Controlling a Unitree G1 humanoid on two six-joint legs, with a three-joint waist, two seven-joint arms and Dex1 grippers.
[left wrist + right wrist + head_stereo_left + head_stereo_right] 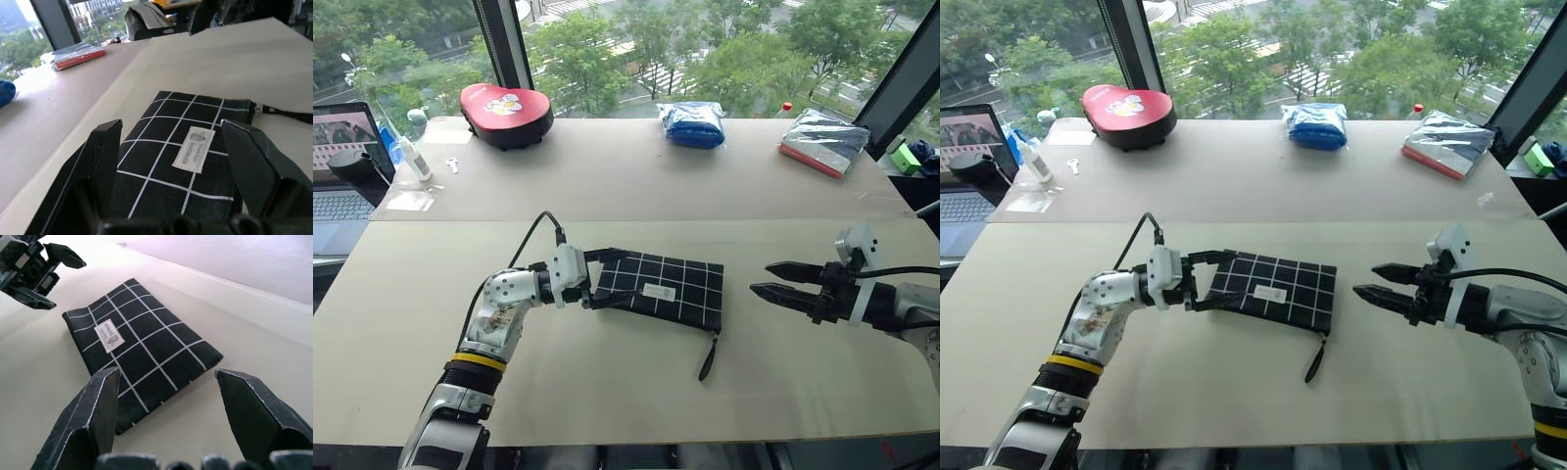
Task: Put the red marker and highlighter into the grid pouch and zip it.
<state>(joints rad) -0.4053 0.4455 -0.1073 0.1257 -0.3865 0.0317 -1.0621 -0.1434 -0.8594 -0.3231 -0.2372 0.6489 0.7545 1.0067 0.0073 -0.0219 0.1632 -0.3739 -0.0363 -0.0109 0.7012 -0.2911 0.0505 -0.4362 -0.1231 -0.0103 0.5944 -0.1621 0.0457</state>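
- Progress: you see the grid pouch (pixel 661 287) lying flat mid-table, its strap trailing toward the near edge. No marker or highlighter lies loose on the table, so by judgement both are probably inside; whether the zip is fully run you cannot tell.
- Left gripper (pixel 605 278): it points level to the right at the pouch's left end, fingers spread, one above and one below the corner, pinching nothing that you can confirm.
- Right gripper (pixel 768 278): it hovers near the pouch's right end, apart from it, pointing left, fingers spread and empty.
- Remaining: confirm closure, then withdraw both arms.
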